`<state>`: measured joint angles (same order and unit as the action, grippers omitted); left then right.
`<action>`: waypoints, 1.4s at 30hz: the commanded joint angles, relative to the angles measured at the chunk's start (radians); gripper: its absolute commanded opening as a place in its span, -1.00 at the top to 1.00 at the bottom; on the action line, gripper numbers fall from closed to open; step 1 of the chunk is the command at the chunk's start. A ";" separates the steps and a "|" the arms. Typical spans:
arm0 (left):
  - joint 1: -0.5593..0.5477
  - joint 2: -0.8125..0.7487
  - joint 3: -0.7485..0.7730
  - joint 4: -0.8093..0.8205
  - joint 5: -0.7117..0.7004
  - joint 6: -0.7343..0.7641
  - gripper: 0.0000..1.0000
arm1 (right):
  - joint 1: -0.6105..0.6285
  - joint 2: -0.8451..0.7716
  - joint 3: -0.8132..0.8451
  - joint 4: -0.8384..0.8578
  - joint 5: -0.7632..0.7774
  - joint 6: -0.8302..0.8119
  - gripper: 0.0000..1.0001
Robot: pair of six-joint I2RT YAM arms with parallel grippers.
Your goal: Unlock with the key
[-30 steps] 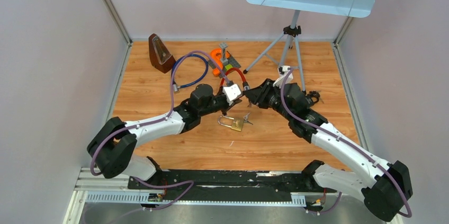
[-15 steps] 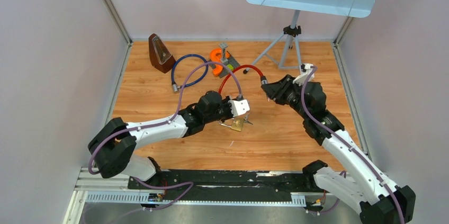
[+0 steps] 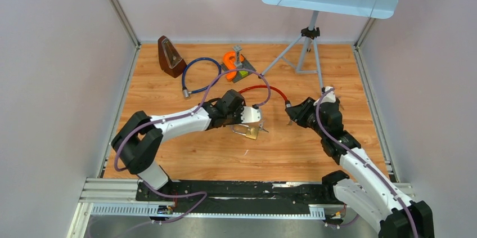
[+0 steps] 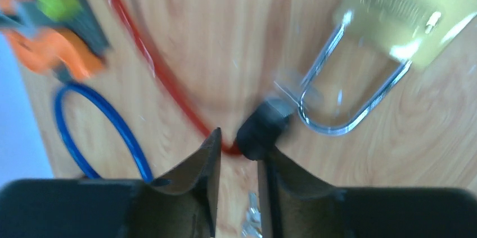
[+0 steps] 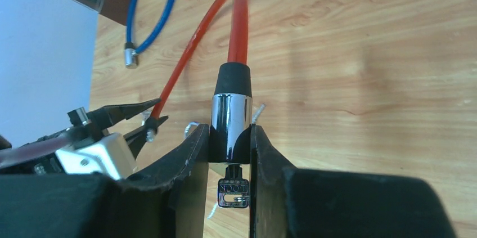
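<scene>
The padlock (image 3: 251, 131) lies flat near the middle of the table (image 3: 152, 103). Its long axis runs from 9 to 3 o'clock, with the shackle pointing to 9 and the brass body to 3. The keys (image 3: 262, 129) lie just beside the body, at 3 o'clock. The left gripper (image 3: 254, 121) hangs at 12 o'clock of the padlock, its fingers a little apart with the red cable's black end at their tips. The right gripper (image 5: 230, 132) is clamped on the steel plug (image 5: 230, 108) of the red cable (image 5: 239, 24).

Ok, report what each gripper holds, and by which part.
Right gripper: red cable, clamped by its chrome end plug. Left gripper: the cable's black other end lies at its tips; a grip cannot be told.
</scene>
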<state>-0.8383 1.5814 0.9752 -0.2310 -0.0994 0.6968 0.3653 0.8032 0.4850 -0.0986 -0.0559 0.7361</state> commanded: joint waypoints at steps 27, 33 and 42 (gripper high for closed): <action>0.366 -0.173 0.204 -0.228 -0.258 -0.728 -1.00 | -0.085 0.269 -0.050 0.221 0.343 -0.106 0.28; 0.538 -0.098 0.253 -0.264 -0.226 -0.931 -1.00 | -0.086 0.245 0.015 0.156 0.340 -0.182 -0.26; 0.712 0.144 0.339 -0.203 -0.177 -1.177 -0.93 | -0.086 0.012 -0.049 0.132 0.305 -0.232 -0.36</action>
<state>-0.1501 1.6592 1.2694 -0.4847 -0.2882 -0.3248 0.2829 0.9123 0.4622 0.0349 0.2543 0.5472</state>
